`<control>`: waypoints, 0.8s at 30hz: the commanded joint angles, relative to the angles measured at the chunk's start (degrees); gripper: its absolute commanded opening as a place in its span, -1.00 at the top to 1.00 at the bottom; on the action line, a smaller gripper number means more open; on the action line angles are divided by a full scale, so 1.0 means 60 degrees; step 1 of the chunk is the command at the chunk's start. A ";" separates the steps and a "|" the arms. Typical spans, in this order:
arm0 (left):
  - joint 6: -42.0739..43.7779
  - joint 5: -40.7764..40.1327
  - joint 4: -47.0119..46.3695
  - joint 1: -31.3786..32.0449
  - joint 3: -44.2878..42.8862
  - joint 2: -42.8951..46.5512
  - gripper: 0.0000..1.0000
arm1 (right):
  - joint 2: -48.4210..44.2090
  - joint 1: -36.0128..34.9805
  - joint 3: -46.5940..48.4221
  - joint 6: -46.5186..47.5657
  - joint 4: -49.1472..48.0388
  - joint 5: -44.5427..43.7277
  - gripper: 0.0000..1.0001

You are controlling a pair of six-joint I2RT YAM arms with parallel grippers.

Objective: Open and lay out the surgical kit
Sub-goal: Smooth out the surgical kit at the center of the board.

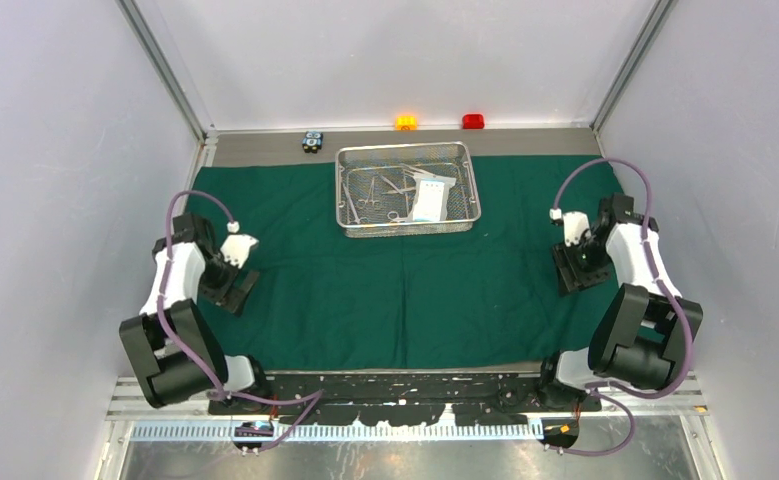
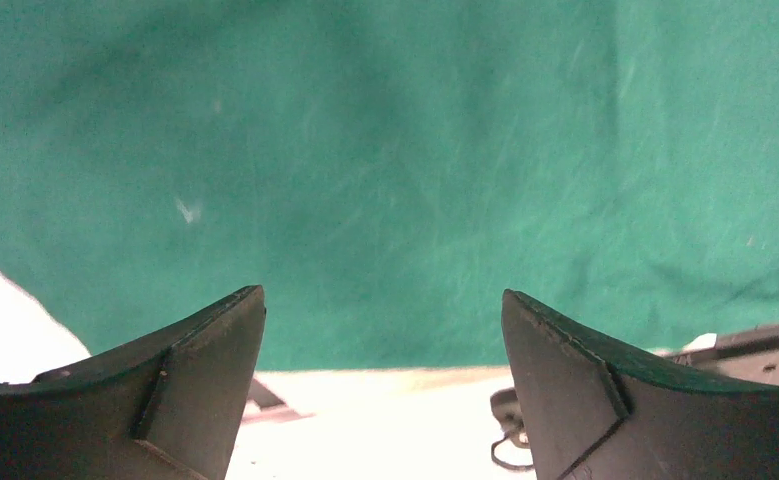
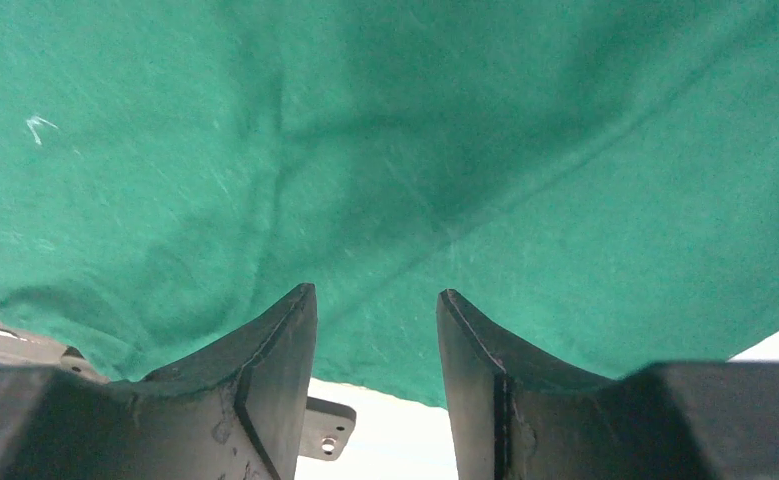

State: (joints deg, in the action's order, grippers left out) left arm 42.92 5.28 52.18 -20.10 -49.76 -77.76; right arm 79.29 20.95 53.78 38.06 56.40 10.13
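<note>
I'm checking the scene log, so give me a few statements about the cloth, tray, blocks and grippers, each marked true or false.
1. The green cloth lies spread out on the table. True.
2. The white-blue packet lies inside the wire tray. True.
3. The tray sits at the cloth's near edge. False: it sits toward the far edge, about midway across.
4. The left gripper holds the packet. False: it is open and empty above the cloth.
5. The red block rests on the cloth. False: it sits on the bare table strip beyond the cloth's far edge.
6. The right gripper is open and empty. True.
</note>
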 commanded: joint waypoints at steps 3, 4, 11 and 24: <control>0.2736 -0.1171 0.1767 -0.0755 0.0279 0.2021 -0.84 | 0.0322 -0.1451 0.0972 -0.0942 -0.0143 -0.0298 -0.06; 0.3381 -0.1389 0.2008 -0.0784 0.0403 0.2391 -0.85 | 0.0418 -0.1731 0.1055 -0.1040 -0.0174 -0.0374 -0.06; 0.7271 -0.2108 0.3358 -0.0796 0.1262 0.3357 -0.90 | 0.1162 -0.3091 0.1489 -0.1370 -0.0443 -0.0766 -0.05; 0.9150 -0.2019 0.1406 -0.0825 0.1481 0.0948 -0.82 | 0.1175 -0.3373 0.0868 -0.1141 -0.0840 -0.1163 -0.05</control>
State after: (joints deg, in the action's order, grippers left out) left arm 94.02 -6.46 66.67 -24.56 -40.77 -68.10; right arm 88.12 1.06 60.05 30.89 52.56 4.78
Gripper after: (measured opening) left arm 0.924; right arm 0.527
